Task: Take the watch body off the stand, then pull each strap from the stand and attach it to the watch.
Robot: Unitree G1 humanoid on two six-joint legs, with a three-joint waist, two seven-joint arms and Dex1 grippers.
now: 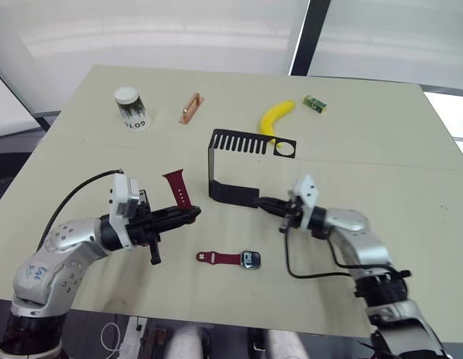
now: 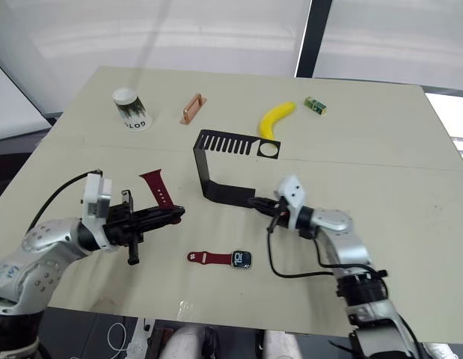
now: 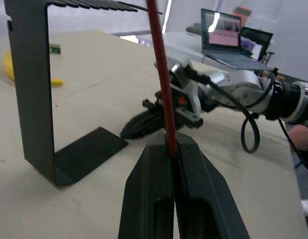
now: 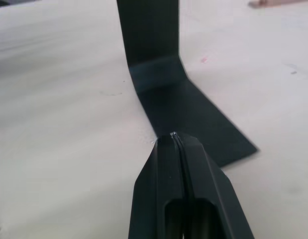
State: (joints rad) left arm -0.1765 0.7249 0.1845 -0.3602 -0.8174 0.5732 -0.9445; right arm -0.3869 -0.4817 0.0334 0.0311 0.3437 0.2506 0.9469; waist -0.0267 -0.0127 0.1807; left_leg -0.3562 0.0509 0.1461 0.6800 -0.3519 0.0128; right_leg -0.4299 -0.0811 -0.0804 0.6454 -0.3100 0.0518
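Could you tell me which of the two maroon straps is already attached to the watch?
The strap lying flat on the table, joined to the watch body. The other strap is pinched in the left gripper.

The stand (image 1: 231, 168) is a black bent sheet-metal bracket near the middle of the table: a flat base on the tabletop, an upright back, and a top arm with comb-like slots and a round hole at its end. Its arm is bare. The watch body (image 1: 251, 259), a small rounded-rectangular case with a dark rim and a black screen with pale marks, lies flat on the table in front of the stand. One maroon strap (image 1: 218, 258) is joined to its side and lies flat, stretched toward the left. The other maroon strap (image 1: 178, 188) stands upright off the table, pinched at its lower end.
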